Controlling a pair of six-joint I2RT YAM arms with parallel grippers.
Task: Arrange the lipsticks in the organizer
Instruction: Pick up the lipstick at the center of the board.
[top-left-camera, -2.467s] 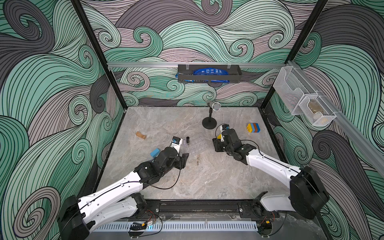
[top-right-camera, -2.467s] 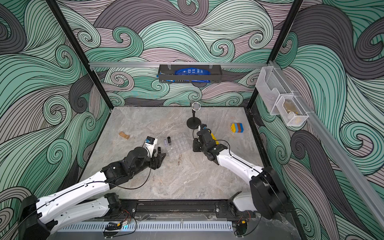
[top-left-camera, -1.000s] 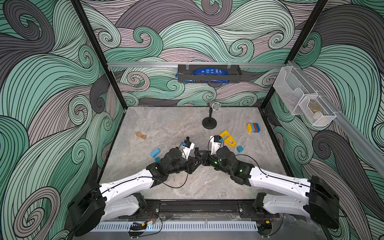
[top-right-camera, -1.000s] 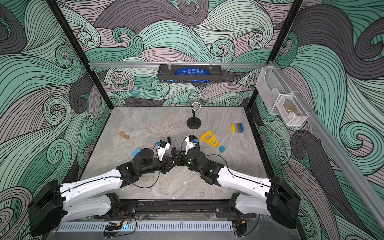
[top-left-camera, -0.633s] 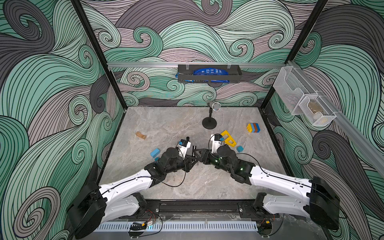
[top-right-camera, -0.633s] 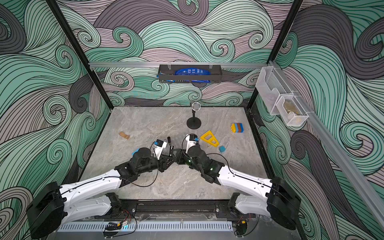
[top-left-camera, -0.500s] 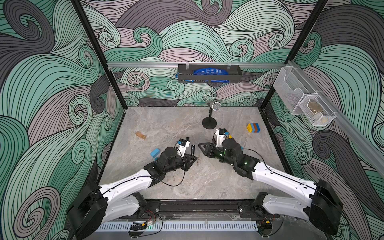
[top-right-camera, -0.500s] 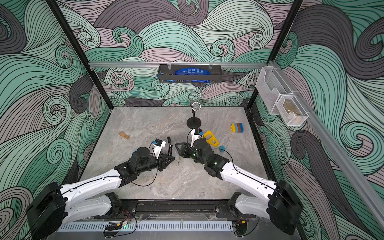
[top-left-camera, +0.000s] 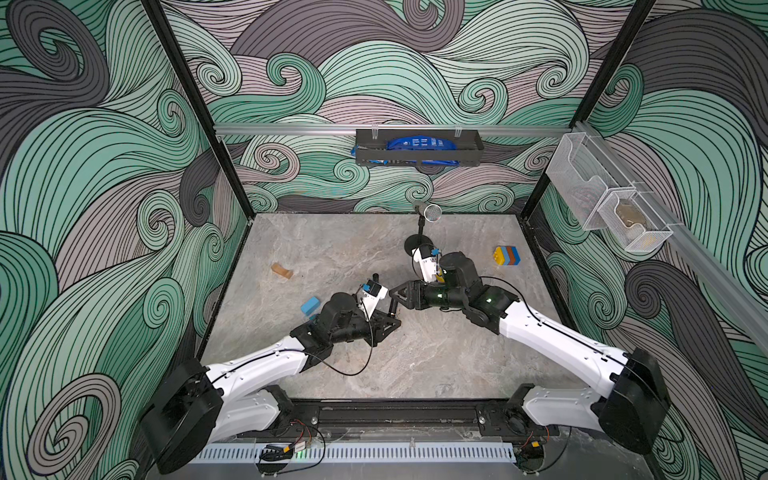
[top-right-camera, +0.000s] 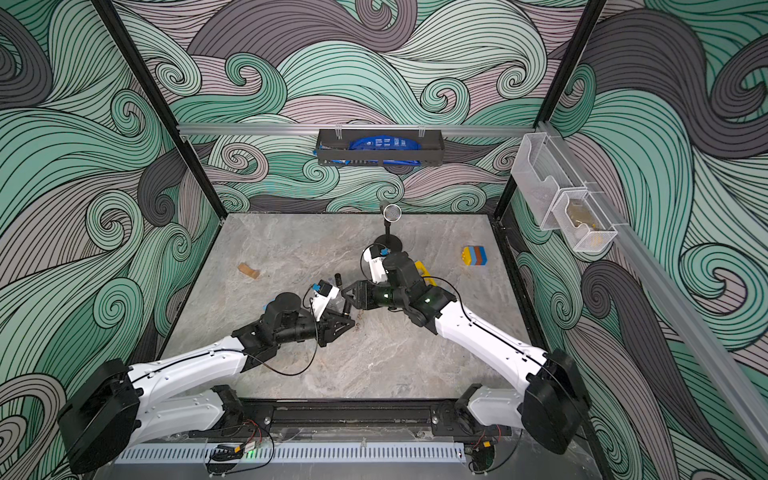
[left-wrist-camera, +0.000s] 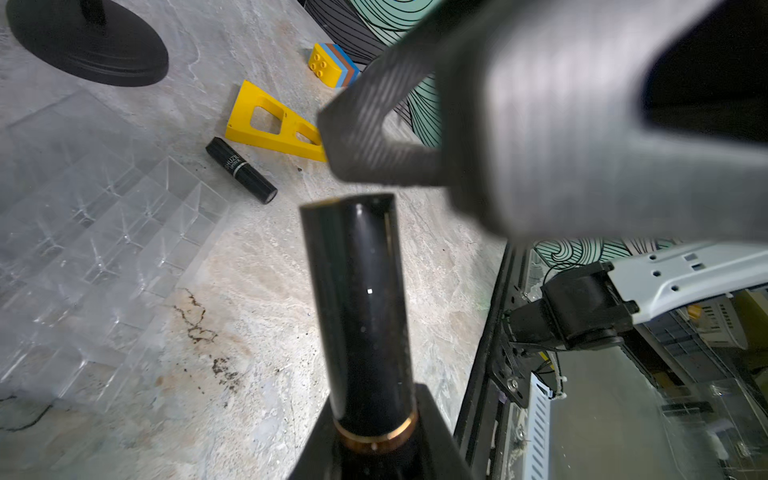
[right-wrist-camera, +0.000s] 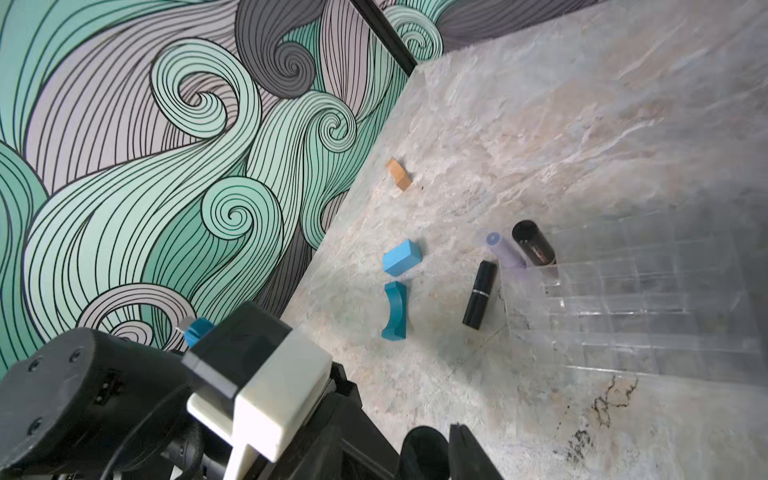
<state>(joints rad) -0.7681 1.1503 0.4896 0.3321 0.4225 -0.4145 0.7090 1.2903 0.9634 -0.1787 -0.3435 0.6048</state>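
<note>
Lipstick (top-left-camera: 391, 307), black, now clamped in left gripper (top-left-camera: 392, 320) alone, held just beside the organizer (left-wrist-camera: 124, 232).
Right gripper (top-left-camera: 395, 294) is close by; its jaws about half open. Long axis near upright, banded end gripped, free end up.

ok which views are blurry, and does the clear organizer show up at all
Left wrist: right gripper close to the lens, out of focus; held black lipstick sharp, with glints. Right wrist: organizer hazy, only edge highlights. Both top views: sharp, evenly lit.
</note>
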